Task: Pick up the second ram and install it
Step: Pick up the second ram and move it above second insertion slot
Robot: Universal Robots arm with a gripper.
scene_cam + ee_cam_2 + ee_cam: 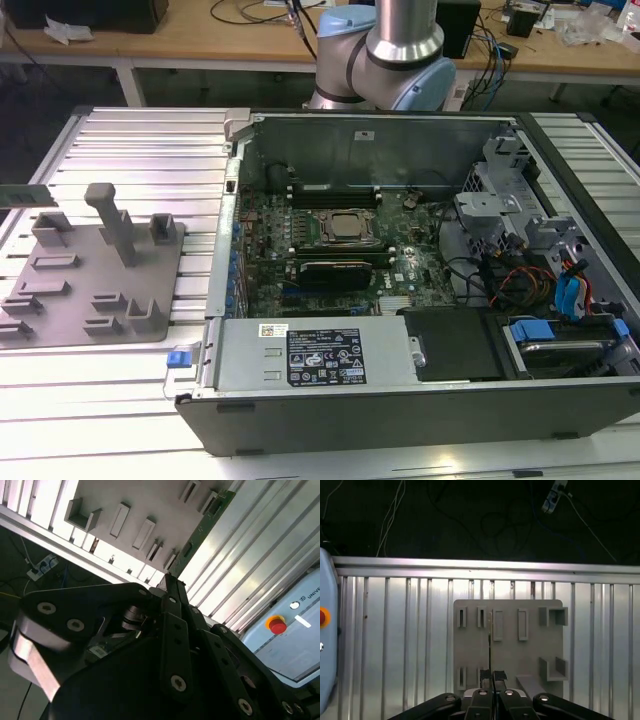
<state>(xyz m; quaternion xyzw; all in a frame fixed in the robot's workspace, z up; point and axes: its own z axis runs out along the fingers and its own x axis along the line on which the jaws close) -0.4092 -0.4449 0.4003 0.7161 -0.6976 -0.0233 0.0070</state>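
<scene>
Pincer [493, 675] is clenched on the second ram [204, 526] near one end, above the holder tray [520, 660], well apart from the motherboard [405, 272]. Risk: stick pivots in grip, misses slot.

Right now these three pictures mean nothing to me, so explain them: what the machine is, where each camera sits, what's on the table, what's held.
The machine is a robot arm with a claw at its end. The exterior view comes from a camera off the arm: it sees a ribbed metal table carrying an open computer case and a grey tray of posts and slots. Both wrist views come from cameras riding on the arm near the claw, looking down at that tray. The claw looks shut on a thin green memory stick, held above the tray.
</scene>
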